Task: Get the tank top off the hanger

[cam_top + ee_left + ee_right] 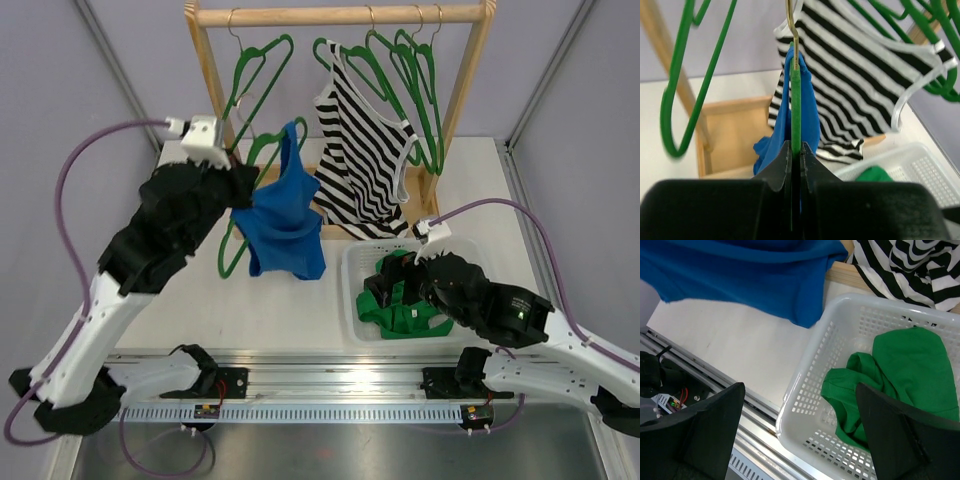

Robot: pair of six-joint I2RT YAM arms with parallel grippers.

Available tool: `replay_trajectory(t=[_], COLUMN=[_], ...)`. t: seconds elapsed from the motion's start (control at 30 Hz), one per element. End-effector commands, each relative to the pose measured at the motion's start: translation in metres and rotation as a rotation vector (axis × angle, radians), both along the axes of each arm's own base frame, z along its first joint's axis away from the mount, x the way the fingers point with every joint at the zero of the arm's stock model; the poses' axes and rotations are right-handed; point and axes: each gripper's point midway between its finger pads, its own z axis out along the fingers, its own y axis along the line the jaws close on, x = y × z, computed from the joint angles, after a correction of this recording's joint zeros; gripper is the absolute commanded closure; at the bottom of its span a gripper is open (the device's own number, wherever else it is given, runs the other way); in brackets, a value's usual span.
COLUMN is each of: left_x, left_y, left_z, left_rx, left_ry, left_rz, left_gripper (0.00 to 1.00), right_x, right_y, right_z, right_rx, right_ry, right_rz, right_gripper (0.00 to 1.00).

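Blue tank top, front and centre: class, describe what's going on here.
The left pincer is shut on the green hanger carrying the blue tank top, which is not off it yet. The right pincer hangs open above the white basket, where a green garment lies. A striped top hangs on the wooden rack behind.

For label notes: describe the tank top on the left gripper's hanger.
Find the wooden clothes rack at the table's far side. Just in front, the left gripper clamps a green hanger. Its tank top is solid blue, unlike the black-and-white striped tank top beside it.
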Motion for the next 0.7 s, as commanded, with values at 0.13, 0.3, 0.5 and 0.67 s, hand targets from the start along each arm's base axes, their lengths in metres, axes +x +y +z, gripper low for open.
replay_trajectory(t=[0.13,0.3,0.5,0.67], left_x=[-0.068,-0.091,-0.109,-0.128], left_y=[0.039,0.046,0.057,0.057], left_z=[-0.016,-0.054,-0.086,-0.097], left_rx=[-0.187,-0.156,-0.139,-0.204], left_ry=[-0.055,0.007,0.022,0.010], left_rz=[-0.057,-0.105,-0.118,-0.180], left_gripper=[1.00,1.00,1.00,1.00], right_x=[0.016,0.028,0.056,0.077], right_y=[0.038,0.076,0.124,0.164], right_z=[0.036,0.047,0.045,0.042], right_rx=[0.172,0.206,0.157,0.132], right_ry=[-0.137,-0.174,-0.140,-0.100], right_rz=[0.048,0.102,0.085,0.091], right_gripper=[0.01,0.01,0.00,0.01])
